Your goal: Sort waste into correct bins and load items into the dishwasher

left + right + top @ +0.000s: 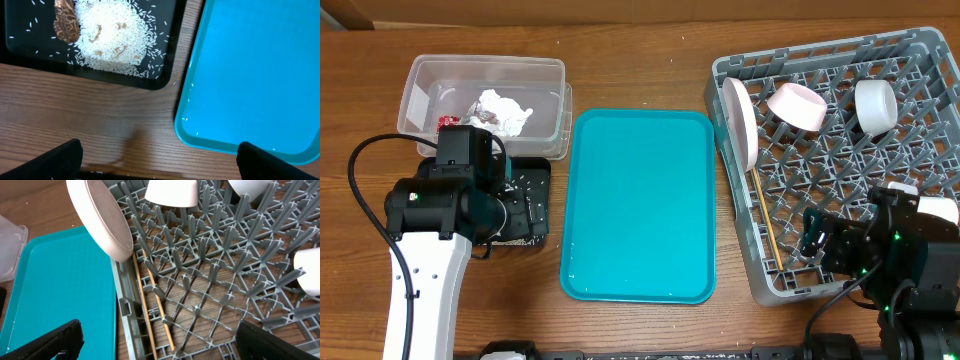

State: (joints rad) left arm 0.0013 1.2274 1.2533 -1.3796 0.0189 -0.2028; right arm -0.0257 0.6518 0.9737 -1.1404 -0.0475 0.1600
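**Left arm.** Left fingers are spread wide with nothing between them; only bare tabletop lies under the gap.
- Ahead, on the left-finger side, is the black tray. It carries the rice in one heap with stray grains round it.
- The brown scrap touches the heap's edge. Its long axis runs away from the fingers, slightly canted.
- Ahead, on the right-finger side, is the teal tray. A few pale specks sit near its closest rim; grain or glint, cannot tell.
- Beyond the black tray in the overhead view, the clear tub holds the napkin and the red wrapper.

**Right arm.** Right fingers are likewise wide apart and hold nothing, poised over the near part of the rack.
- Just ahead, on the left-finger side, the chopsticks lie together on the lattice floor beside the rack wall.
- Their long axis runs away from the fingers, the far ends leaning toward the left-finger side. Which end is the tip, cannot tell.
- Beyond them the plate stands on edge, leaning.
- Farther ahead is the pinkish bowl, then a white vessel.
- A second white vessel sits on the right-finger side. Which of the two is the cup and which the grey-blue bowl, cannot tell.

**Judgement.** Sorting and loading look complete: all four wastes are in bins and all five items are in the rack. Only the doubtful specks might remain.
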